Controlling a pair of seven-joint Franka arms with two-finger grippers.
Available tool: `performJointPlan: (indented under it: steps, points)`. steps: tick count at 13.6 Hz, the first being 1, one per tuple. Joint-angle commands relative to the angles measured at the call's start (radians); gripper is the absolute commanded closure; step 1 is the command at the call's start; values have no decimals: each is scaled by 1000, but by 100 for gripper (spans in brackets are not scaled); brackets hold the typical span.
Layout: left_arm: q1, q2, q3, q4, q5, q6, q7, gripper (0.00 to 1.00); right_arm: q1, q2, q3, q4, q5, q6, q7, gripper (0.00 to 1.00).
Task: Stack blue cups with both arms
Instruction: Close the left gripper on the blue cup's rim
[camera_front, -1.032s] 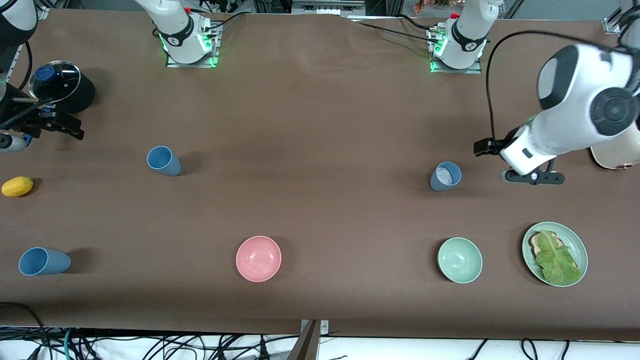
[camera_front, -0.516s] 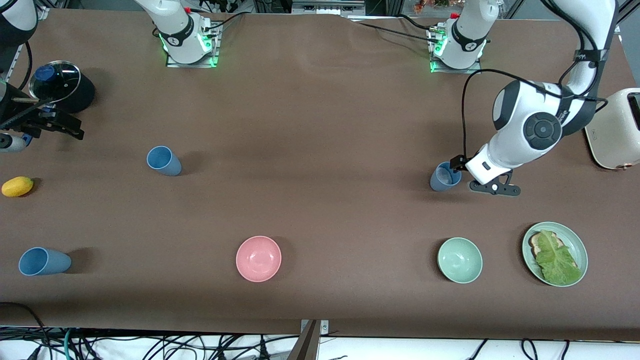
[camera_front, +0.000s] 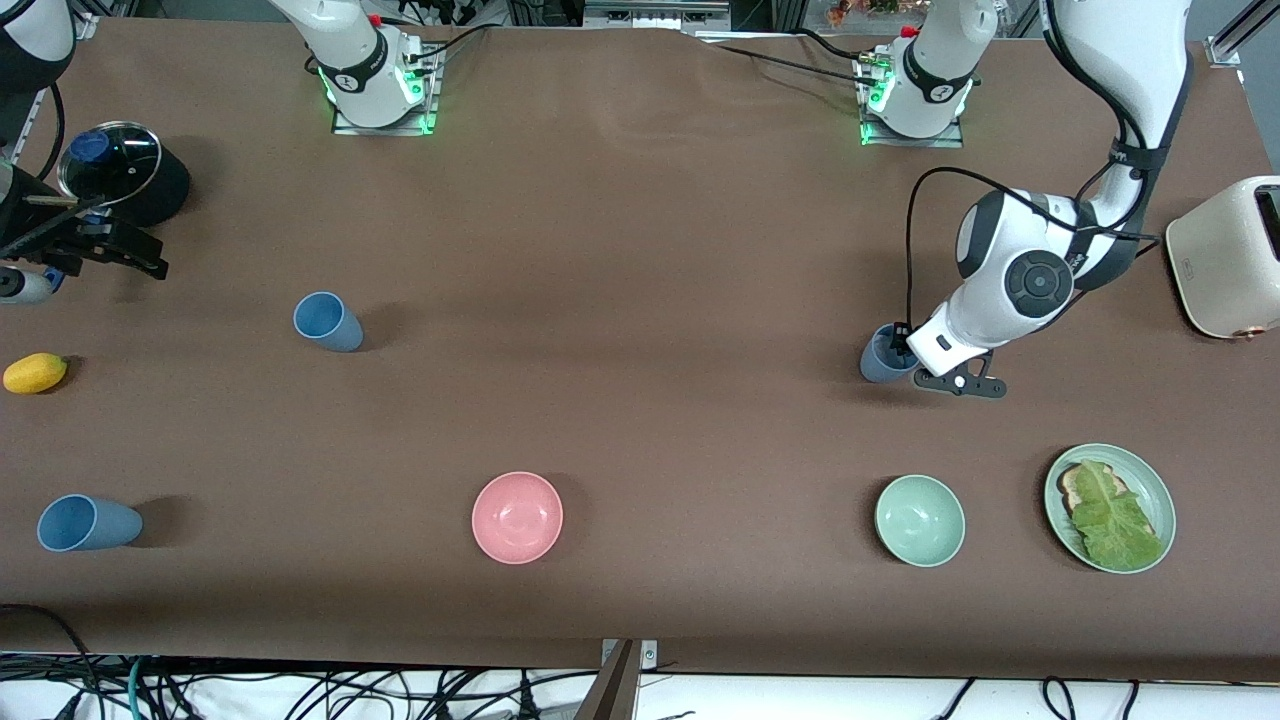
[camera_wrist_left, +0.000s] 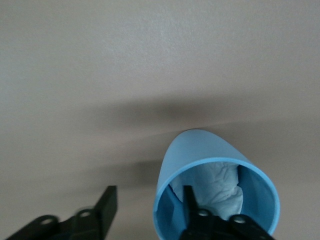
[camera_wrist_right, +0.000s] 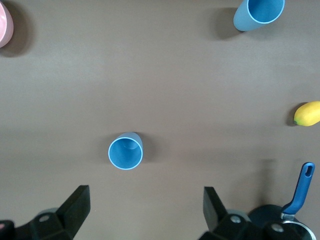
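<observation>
Zero cups stacked so far: all three small tapered blue tumblers apart on the brown table (camera_front: 640, 250), none nested in another.

Stands farther from the front camera than the empty pink bowl (camera_front: 517, 517) and toward the left arm's end of the table: duller grey-blue cup (camera_front: 880, 360), first target by the look of it. Holds a whitish crumpled lining or wad (camera_wrist_left: 217, 182); cannot tell which.

Down at that cup's rim: left gripper (camera_wrist_left: 150, 202), part-way open, one finger (camera_wrist_left: 191, 200) inside the cup, the other outside and clear of the wall. Grips nothing yet.

Hovers toward the right arm's end from the pink bowl, over the table edge near the lidded black pot (camera_front: 125, 175): right gripper (camera_wrist_right: 145, 200), spread wide, empty, waiting.

Plain medium-blue cup (camera_front: 328, 321), empty: farther from the camera than the pink bowl, toward the right arm's end. Second plain blue cup (camera_front: 88, 523), also empty: level with the pink bowl, close to the right arm's end.

Left to do, judging from this: close on the grey-blue cup, lift, carry, nest, then the same with the rest.

Toward the left arm's end from the pink bowl: empty pale green bowl (camera_front: 919, 520), then round green plate (camera_front: 1160, 500) bearing toast and a lettuce leaf.
</observation>
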Motion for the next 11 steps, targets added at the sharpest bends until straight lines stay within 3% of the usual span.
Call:
performJointPlan:
  steps: [1,6,9,11]
  points:
    - [-5,-2,-4,5,18,6,1,100,-11,-6,8,0,6,-6,9,0]
    - [-8,-17,-12,57,14,-55,-5,100,-11,-6,8,0,6,-6,9,0]
    - [-8,-14,-75,188,9,-211,-55,100,-11,-4,8,0,6,-6,9,0]
    - [-13,-7,-136,229,8,-244,-161,100,-11,-6,8,0,6,-6,9,0]
